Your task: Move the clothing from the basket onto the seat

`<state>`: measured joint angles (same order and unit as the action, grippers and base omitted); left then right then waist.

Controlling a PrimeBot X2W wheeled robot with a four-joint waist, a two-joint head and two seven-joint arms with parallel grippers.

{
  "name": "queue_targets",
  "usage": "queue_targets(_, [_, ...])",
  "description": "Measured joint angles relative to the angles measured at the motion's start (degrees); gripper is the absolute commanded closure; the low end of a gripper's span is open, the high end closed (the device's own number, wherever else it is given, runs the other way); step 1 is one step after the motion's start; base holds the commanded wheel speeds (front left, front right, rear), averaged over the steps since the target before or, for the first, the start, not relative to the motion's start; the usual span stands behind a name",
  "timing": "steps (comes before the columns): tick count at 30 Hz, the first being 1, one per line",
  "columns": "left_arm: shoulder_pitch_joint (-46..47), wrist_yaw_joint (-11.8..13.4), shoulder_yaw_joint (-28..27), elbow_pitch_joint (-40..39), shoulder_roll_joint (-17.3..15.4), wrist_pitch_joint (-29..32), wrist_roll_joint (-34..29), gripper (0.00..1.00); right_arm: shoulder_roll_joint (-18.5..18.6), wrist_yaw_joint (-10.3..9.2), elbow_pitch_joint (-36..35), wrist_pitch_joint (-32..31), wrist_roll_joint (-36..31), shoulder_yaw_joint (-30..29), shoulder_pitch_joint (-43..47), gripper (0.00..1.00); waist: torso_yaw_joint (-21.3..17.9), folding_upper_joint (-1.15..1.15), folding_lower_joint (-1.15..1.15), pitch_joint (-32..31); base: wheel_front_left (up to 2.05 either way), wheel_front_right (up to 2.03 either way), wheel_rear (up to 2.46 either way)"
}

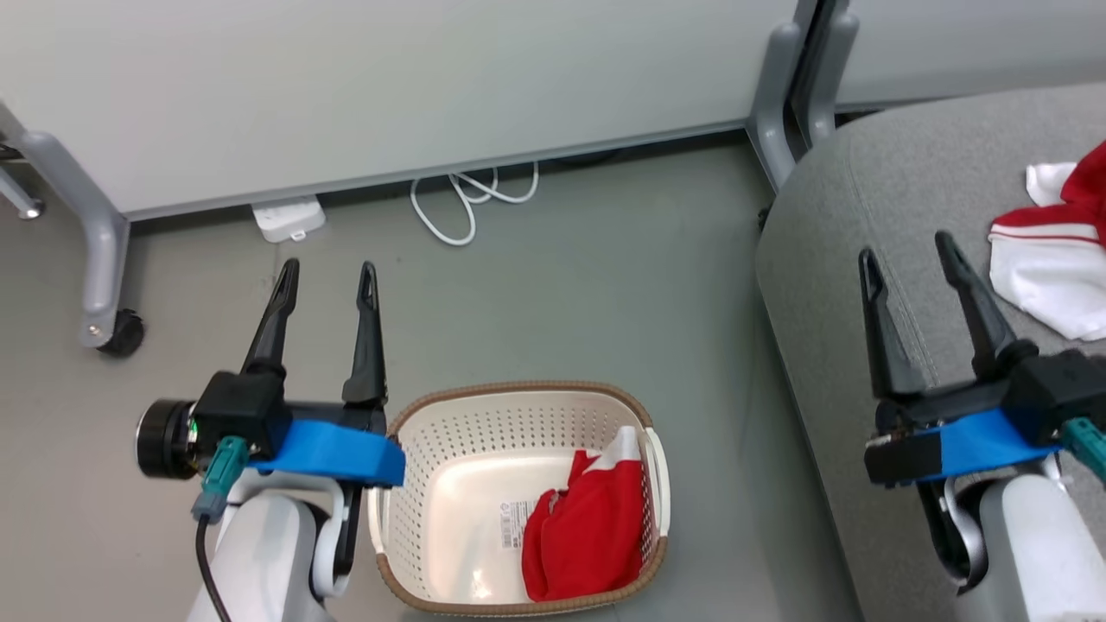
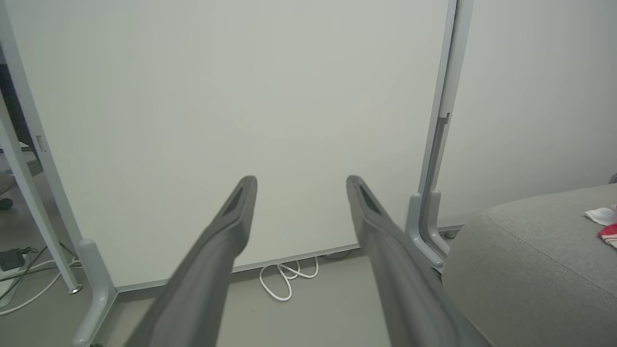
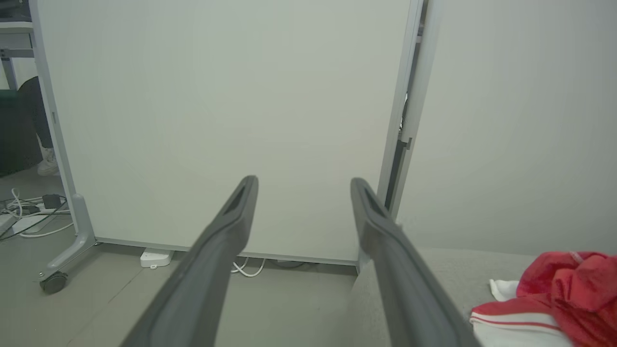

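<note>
A cream basket with a brown rim stands on the floor at the bottom centre. A red garment with a white panel lies bunched in its right half. Another red-and-white garment rests on the grey seat at the right; it also appears in the right wrist view and at the left wrist view's edge. My left gripper is open and empty, just left of the basket. My right gripper is open and empty over the seat's left part, left of that garment.
Pale partition panels on grey wheeled legs stand behind. A white cable loop and a white power block lie at their base. A person's shoe and more cables are beyond the left panel.
</note>
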<state>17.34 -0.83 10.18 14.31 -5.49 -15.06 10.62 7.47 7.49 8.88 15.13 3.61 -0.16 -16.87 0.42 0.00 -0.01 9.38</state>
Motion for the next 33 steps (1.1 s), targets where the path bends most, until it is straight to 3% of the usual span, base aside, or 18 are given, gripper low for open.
queue_targets(17, [-10.38,-3.75,-5.56,0.11,1.98,0.00,-3.35,0.00,-1.72,0.00,2.93,0.00,1.00,-2.55,10.35,0.00,1.85,0.00,0.01,-6.65,0.00,0.00,0.00])
queue_targets(33, [-12.37,-5.22,-5.67,1.77,2.48,0.00,-4.10,0.00,-3.41,0.00,4.52,0.00,1.08,-3.36,13.52,0.00,2.25,0.00,0.01,-8.62,0.00,0.00,0.00])
